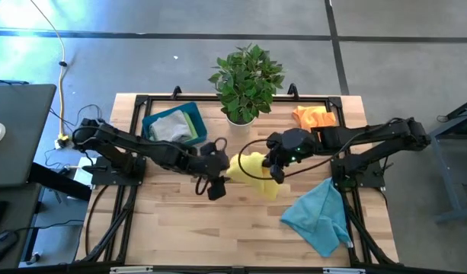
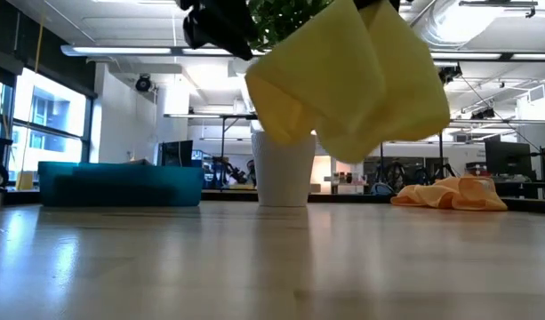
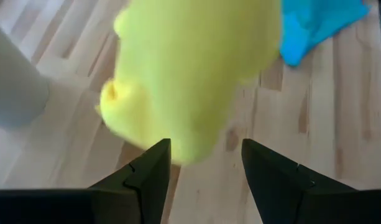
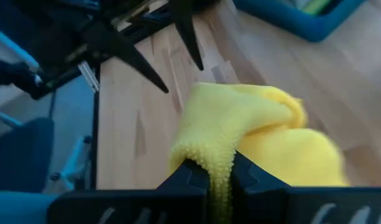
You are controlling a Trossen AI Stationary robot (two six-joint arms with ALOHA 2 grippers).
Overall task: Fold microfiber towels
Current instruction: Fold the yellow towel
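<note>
My right pincer (image 4: 220, 177) is pressed together on a ridge of the yellow towel (image 4: 252, 140), the cloth pinched between both fingers. It sits over the middle of the bench (image 1: 218, 228), just in front of the potted plant (image 1: 246, 80). The yellow towel hangs off the bench surface: the low view shows it draped in two lobes with clear air beneath, its long axis running roughly across the bench, its free edges pointing down.

My left pincer (image 3: 206, 168) stands spread, fingers apart with nothing between them. It is aimed at the near edge of the yellow towel; I cannot tell whether it touches the cloth. In the high view it lies just left of the towel, near bench centre.

Outward from there: a teal-blue towel (image 1: 318, 215) lies crumpled on the front right part of the bench, long axis slanting from the centre toward the front right corner. An orange towel (image 1: 315, 116) lies bunched at the back right, beside the right arm. At the back left, the blue tray (image 1: 170, 125) holds a grey towel (image 1: 167, 128) with a lime green towel (image 1: 189, 122) showing at its right side. The plant's white pot (image 2: 284, 169) stands at the back centre.
</note>
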